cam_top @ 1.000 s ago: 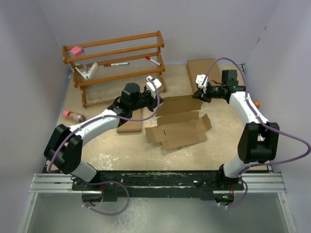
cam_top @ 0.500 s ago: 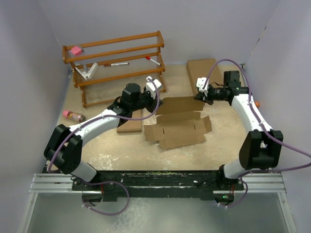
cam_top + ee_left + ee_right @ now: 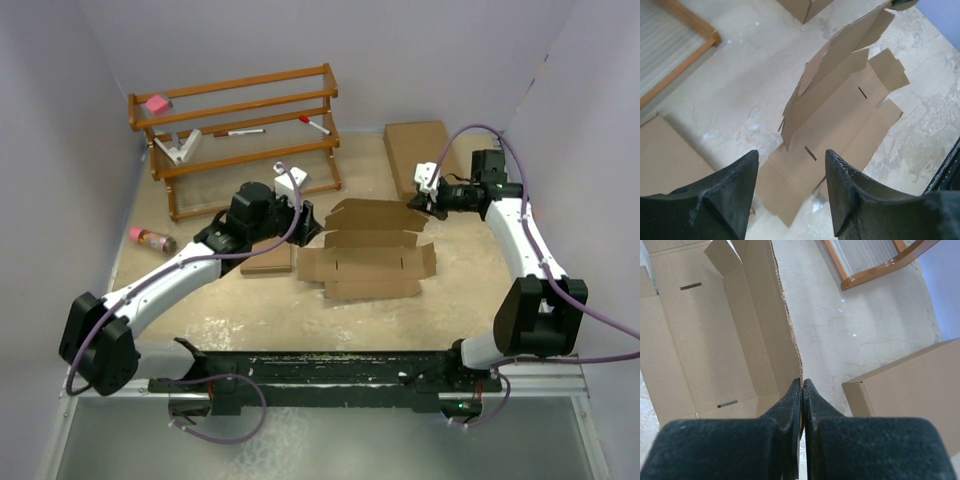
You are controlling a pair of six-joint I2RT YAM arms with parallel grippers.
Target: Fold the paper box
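The paper box (image 3: 368, 262) is a flat brown die-cut blank lying unfolded in the middle of the table, with its far panel (image 3: 375, 214) lifted at a tilt. My right gripper (image 3: 432, 203) is shut on the right end of that lifted panel. In the right wrist view the panel's edge (image 3: 787, 325) runs straight in between the closed fingertips of the right gripper (image 3: 802, 383). My left gripper (image 3: 304, 219) hangs open just off the blank's left end. In the left wrist view the blank (image 3: 840, 110) lies beyond the left gripper (image 3: 790, 156), with nothing between the fingers.
A wooden rack (image 3: 235, 125) with small items stands at the back left. A large flat brown box (image 3: 420, 145) lies at the back right, close to my right gripper. A smaller brown box (image 3: 268, 259) sits under my left arm. A pink bottle (image 3: 150, 238) lies at the far left.
My left gripper has opened, let go of the blank's far panel and drawn back to the left. My right gripper has shut on the panel's right end and pulled it slightly right.
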